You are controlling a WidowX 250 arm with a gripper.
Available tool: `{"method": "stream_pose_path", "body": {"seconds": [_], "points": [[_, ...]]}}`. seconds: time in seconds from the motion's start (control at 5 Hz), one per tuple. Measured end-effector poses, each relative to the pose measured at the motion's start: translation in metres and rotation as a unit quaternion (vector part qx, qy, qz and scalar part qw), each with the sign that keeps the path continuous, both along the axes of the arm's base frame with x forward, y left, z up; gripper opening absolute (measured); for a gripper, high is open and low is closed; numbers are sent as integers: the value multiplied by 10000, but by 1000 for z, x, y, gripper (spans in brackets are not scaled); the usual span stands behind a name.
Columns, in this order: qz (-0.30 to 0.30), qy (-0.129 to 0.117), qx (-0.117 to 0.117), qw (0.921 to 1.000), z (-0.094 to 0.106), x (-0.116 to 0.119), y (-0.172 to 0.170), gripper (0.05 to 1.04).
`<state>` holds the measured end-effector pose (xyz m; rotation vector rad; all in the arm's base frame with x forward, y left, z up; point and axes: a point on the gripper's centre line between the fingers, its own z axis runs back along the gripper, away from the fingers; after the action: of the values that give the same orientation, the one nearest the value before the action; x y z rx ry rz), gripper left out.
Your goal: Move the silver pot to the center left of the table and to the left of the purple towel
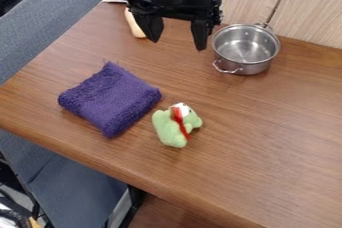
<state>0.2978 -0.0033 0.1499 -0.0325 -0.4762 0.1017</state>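
Far left, thick folded purple terry towel (pixel 110 99) flat on the brown wood-grain counter (pixel 267 147). Pot's goal is left of it; strip there looks tight, so I should watch the edge when setting down. Next, a pale beige rounded object (pixel 135 26), partly hidden behind my black two-finger end effector (pixel 178 45). I hang over the back of the counter, fingers spread wide, nothing between them. Then a small light-green plush toy with a red strip (pixel 172 126), near the towel's right side. Rightmost, the task item: round silver metal pot (pixel 245 49) with loop handles, upright by the wood-panel wall (pixel 314 17), unmoved to its goal. Step in hand: pre-grasp. Next move calls for shifting right to the pot, lowering, closing on rim or handle, then lifting and carrying it left past the towel.
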Motion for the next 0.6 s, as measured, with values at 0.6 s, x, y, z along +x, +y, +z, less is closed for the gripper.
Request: {"method": "stream_pose_path", "body": {"seconds": [0.6], "points": [[43, 617, -8, 9981, -38, 60, -21, 1000]]}}
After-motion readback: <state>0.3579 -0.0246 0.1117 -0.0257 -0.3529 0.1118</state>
